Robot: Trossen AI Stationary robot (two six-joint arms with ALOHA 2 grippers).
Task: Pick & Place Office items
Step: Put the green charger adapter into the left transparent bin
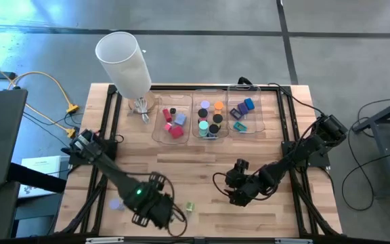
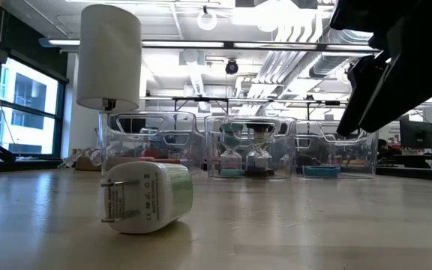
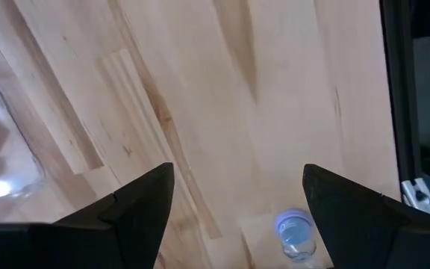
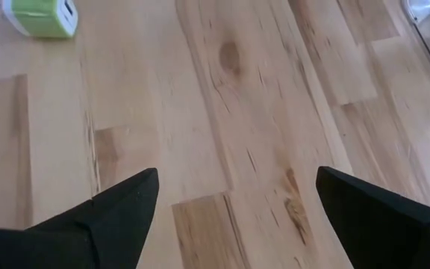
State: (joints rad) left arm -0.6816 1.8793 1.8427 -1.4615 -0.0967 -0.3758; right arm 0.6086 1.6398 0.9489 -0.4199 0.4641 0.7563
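Two office items lie loose on the wooden table near its front edge: a white and green plug adapter (image 1: 189, 207) (image 2: 145, 196) (image 4: 39, 16) on its side, and a small clear piece with a lavender cap (image 1: 116, 203) (image 3: 297, 233). My left gripper (image 1: 153, 210) (image 3: 237, 217) hangs open above the table between them, pointing down and holding nothing. The clear piece shows on the wood by one of its fingers. My right gripper (image 1: 234, 186) (image 4: 234, 217) stands open over bare wood at the table's middle right, slanting down. The adapter lies well ahead of it.
Three clear trays (image 1: 175, 125) (image 1: 207, 132) (image 1: 246, 125) stand in a row at the back, each with several coloured pieces. A big white cylinder (image 1: 124, 61) (image 2: 109, 56) stands at the back left. Black frame rails (image 1: 107, 129) run along the table's sides.
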